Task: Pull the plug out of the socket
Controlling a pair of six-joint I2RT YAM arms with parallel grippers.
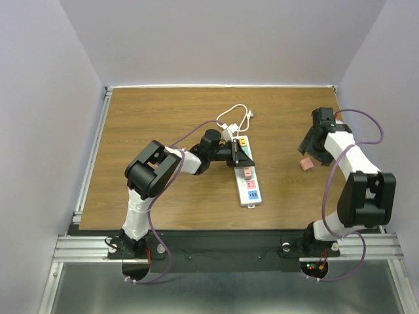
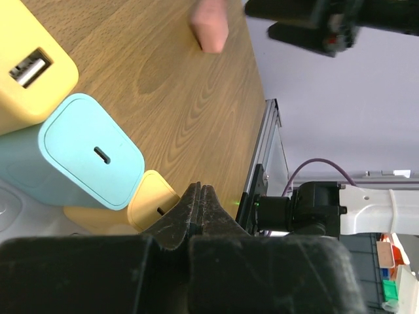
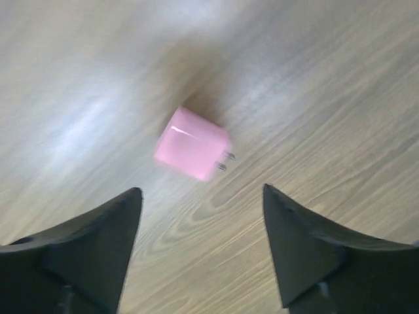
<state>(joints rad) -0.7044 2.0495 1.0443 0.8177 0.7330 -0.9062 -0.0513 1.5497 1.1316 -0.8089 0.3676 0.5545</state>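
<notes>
The white power strip lies mid-table, its white cord coiled behind it. My left gripper is shut and empty, held above the strip's far half. The left wrist view shows its closed fingertips beside a small yellow plug, a teal plug and a yellow USB plug seated in the strip. A pink plug lies loose on the wood, prongs out. My right gripper is open just above it, holding nothing; it also shows in the top view.
Another pink plug sits in the strip near its blue end patch. The table's metal rail runs down the left side. Grey walls enclose the table.
</notes>
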